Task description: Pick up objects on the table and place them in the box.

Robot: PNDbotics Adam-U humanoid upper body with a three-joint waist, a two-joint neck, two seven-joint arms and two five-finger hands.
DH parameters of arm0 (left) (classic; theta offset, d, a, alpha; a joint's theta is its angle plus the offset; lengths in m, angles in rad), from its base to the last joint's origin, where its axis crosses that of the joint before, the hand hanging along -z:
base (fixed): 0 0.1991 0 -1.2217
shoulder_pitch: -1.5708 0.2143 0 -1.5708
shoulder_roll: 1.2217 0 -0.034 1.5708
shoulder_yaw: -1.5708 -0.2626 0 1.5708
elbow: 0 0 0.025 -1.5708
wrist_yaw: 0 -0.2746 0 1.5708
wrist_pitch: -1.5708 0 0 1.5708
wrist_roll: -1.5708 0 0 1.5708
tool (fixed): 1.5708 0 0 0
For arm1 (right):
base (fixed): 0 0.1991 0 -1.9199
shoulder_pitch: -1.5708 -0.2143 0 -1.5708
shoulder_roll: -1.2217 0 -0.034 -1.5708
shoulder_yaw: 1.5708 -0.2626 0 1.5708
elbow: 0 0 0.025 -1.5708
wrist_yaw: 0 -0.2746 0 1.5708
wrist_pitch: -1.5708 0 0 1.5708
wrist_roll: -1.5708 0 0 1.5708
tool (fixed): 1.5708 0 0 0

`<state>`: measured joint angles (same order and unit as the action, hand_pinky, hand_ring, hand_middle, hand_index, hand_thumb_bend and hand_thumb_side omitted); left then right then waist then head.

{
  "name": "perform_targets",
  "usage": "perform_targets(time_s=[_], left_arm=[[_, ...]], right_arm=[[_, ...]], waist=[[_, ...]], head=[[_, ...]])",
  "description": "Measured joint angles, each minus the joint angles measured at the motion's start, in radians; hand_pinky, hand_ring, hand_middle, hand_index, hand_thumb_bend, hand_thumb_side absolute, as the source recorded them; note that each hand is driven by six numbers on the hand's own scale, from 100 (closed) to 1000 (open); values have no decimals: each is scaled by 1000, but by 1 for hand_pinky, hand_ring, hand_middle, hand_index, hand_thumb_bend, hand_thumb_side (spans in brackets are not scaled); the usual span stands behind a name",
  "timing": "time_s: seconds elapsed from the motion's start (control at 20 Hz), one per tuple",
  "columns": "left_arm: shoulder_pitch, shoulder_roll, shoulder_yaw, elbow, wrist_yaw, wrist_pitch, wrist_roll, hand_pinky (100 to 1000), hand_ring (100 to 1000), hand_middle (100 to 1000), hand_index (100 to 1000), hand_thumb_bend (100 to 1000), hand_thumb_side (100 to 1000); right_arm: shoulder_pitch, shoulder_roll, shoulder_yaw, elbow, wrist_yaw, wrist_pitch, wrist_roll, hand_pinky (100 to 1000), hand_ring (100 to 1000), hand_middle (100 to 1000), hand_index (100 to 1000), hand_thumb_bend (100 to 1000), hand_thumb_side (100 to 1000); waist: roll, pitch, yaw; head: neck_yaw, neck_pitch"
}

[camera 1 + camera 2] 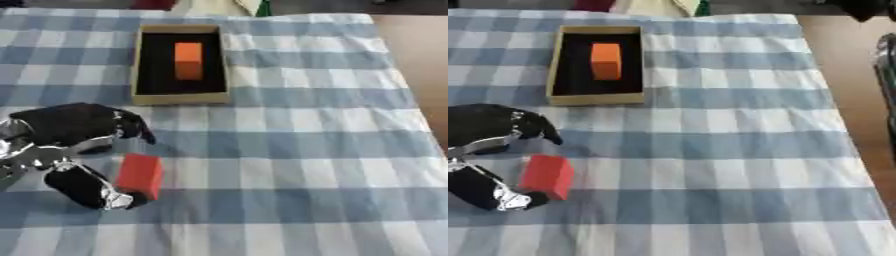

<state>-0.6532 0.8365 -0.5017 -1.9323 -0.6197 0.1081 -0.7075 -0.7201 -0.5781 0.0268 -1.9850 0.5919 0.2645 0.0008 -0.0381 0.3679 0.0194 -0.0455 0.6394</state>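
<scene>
A red block (141, 175) stands on the checked cloth at the lower left. My left hand (66, 131) comes in from the left edge and straddles it. The thumb (89, 189) lies against the block's lower left side. The fingers (133, 126) arch above and behind the block with a gap to its top, so the hand is open around it. Further back sits a shallow tan box (179, 98) with a black lining, and an orange block (188, 60) lies inside it. My right hand shows partly at the right edge of the right eye's view.
The blue-and-white checked cloth (306, 150) covers the table. Its right edge runs along bare brown table top. My raised right hand shows past that edge. Some things show at the far edge behind the box.
</scene>
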Motion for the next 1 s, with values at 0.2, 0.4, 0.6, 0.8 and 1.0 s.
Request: perform_targets(time_s=[0.2, 0.4, 0.6, 0.8, 1.0], left_arm=[[1, -9, -7, 37, -12, -5, -6, 863, 865, 800, 880, 473, 613], [1, -18, -13, 68, -15, -13, -14, 852, 853, 781, 862, 457, 612], [2, -26, -22, 89, -19, -22, -23, 836, 833, 751, 836, 424, 613], [2, -27, -25, 100, -26, -36, -23, 817, 812, 728, 816, 367, 596], [2, -33, -25, 107, -41, -46, -10, 768, 769, 687, 784, 248, 519]], right_arm=[[7, 0, -3, 0, -4, 3, 0, 851, 769, 480, 701, 100, 785], [9, 0, -5, 0, -5, 8, -2, 852, 768, 479, 701, 100, 787], [15, 0, -9, 0, -6, 13, -6, 851, 768, 474, 699, 100, 788], [9, 7, -9, 0, -5, 20, -3, 852, 771, 475, 701, 100, 790], [-2, 20, -9, 0, -4, 26, 6, 853, 773, 476, 702, 100, 792]], waist=[[0, 2, -4], [0, 5, -6], [0, 5, -8], [1, 5, -11], [2, 5, -12]], head=[[2, -7], [2, -8], [2, -8], [2, -8], [2, -8]])
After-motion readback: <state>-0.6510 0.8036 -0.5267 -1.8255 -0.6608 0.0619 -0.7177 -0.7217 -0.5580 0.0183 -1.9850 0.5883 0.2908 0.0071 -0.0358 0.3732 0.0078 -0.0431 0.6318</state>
